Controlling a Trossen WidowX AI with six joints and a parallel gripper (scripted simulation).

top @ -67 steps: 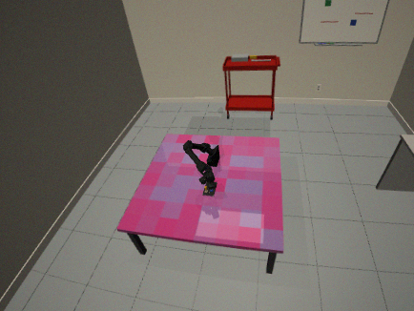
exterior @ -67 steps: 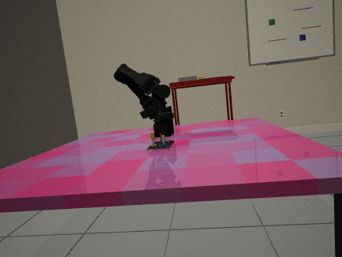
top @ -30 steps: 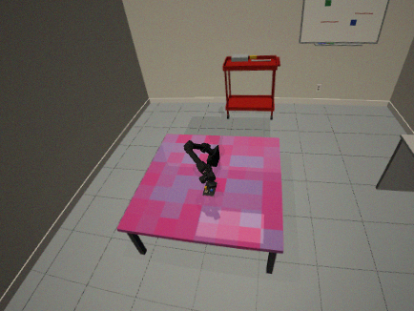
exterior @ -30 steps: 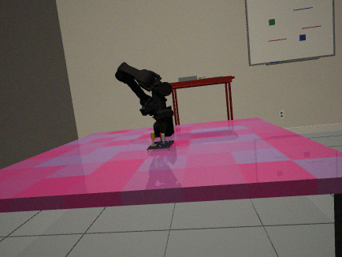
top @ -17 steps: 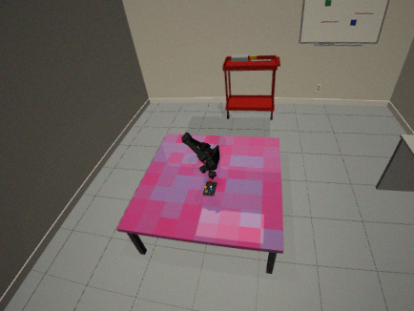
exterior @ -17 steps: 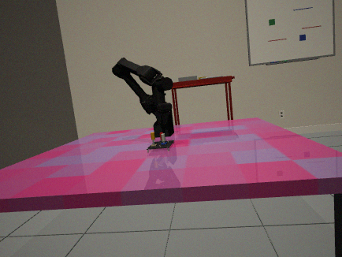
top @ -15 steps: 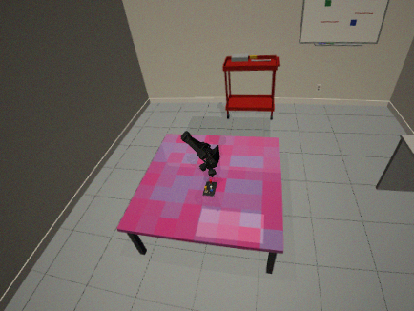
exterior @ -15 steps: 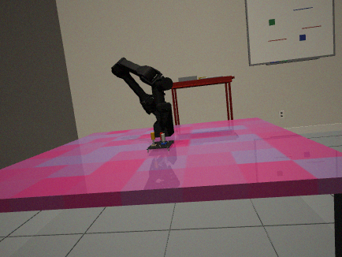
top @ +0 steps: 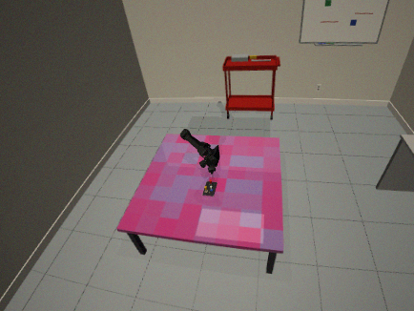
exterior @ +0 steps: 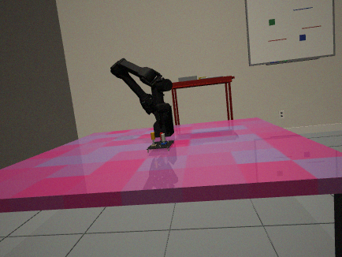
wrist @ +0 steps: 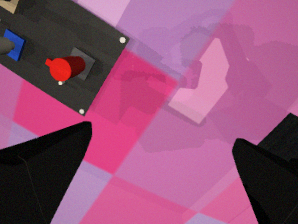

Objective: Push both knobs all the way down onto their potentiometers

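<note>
The dark circuit board stands on short legs on the table. The yellow knob is upright, with a narrower piece under it above the board. The white-grey knob is above the blue potentiometer; a gap there cannot be told. The red knob is by the dark grey potentiometer, at the board's corner nearest the gripper. My gripper is open and empty, beside the board past the red knob's end. The yellow knob is outside the wrist view.
The patchwork pink and purple table carries the arm, behind the board in the top and exterior views. A red cart stands beyond the table. A whiteboard hangs on the wall.
</note>
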